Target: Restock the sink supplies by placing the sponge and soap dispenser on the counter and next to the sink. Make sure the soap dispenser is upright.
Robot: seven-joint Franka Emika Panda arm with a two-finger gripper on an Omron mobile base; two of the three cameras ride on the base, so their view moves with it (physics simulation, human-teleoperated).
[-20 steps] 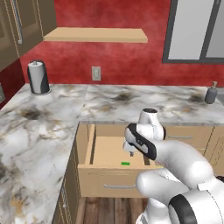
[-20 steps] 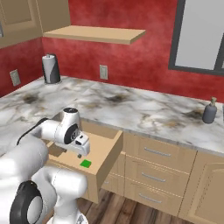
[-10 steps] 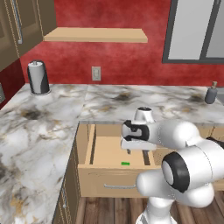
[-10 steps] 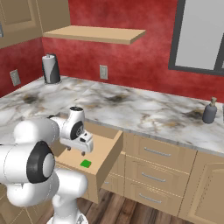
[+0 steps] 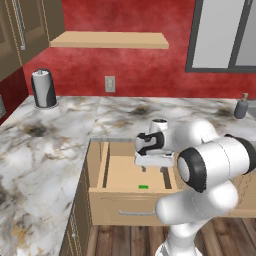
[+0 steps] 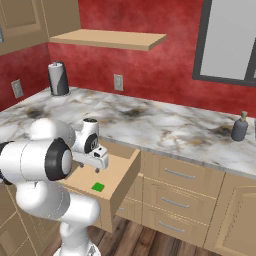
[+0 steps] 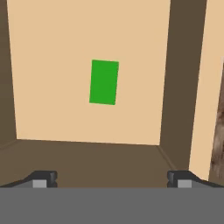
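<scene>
The green sponge (image 5: 143, 187) lies flat on the floor of an open wooden drawer (image 5: 100, 167), near its front; it also shows as the sponge (image 6: 98, 187) and the sponge (image 7: 104, 82). My gripper (image 5: 152, 167) hangs over the drawer, pointing down, behind and above the sponge and apart from it. In the hand view the gripper (image 7: 111, 180) is open, its fingertips (image 7: 43, 179) wide apart with nothing between them. The dark soap dispenser (image 5: 242, 106) stands upright on the marble counter (image 5: 60, 135) far to the right, seen too as the soap dispenser (image 6: 239, 127). The sink is out of view.
A silver-grey canister (image 5: 44, 89) stands at the back left of the counter, under a wooden wall shelf (image 5: 110, 40). The drawer's side walls (image 7: 181, 74) flank the sponge. Closed drawers (image 6: 175, 175) sit to the right of the open one.
The hand has shifted a little to the left over the open drawer while the arm's elbow swung round. The sponge and soap dispenser have stayed where they were.
</scene>
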